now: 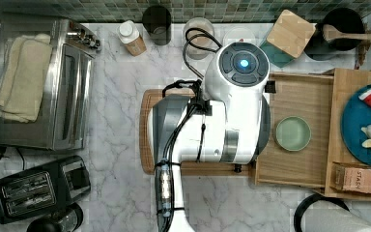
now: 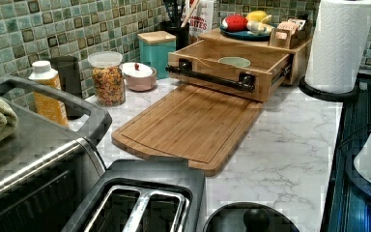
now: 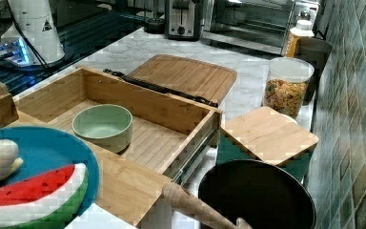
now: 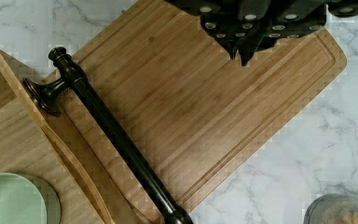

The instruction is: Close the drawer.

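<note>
Cutting board [image 2: 188, 123] fronts open drawer [image 2: 232, 67]; bowl [image 2: 235, 62] inside.

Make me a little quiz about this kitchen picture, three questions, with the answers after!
1. True or false: the drawer is shut all the way.
2. What sits inside the drawer?
A. a green bowl
B. a banana
C. a spoon
3. Fill in the blank: right in front of the drawer's black handle lies a flat wooden ______.

Key
1. False. It is pulled out, and you can see its floor.
2. A. The bowl stands on the drawer's floor.
3. Board. It lies on the marble counter, with one end under the handle.
</note>
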{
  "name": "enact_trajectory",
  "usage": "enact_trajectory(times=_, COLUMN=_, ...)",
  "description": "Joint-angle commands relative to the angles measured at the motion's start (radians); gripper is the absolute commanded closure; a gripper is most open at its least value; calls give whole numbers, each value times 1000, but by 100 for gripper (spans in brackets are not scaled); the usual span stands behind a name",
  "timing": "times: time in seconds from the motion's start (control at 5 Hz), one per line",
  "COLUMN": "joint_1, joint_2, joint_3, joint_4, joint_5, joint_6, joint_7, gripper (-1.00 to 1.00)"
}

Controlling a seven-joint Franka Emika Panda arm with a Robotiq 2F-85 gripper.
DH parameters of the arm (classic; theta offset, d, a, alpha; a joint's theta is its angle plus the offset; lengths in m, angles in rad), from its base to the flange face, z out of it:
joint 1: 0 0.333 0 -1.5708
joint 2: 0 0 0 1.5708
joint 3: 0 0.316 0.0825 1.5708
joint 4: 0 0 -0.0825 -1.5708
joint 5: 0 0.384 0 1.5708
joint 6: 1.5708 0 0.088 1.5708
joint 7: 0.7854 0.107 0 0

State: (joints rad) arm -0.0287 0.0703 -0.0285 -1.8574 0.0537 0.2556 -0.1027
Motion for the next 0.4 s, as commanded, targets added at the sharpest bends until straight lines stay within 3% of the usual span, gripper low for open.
enact_trajectory(times=0.2, joint_1=-1, joint_2=0, joint_3=1, joint_4=-11, joint_5=6, joint_6=0, joint_7=0, gripper=100)
enact_trajectory(times=0.4, joint_1=11, joint_2=-20, joint_3=10, joint_4=-52, joint_5=23, joint_6=19, joint_7=-96, gripper=100)
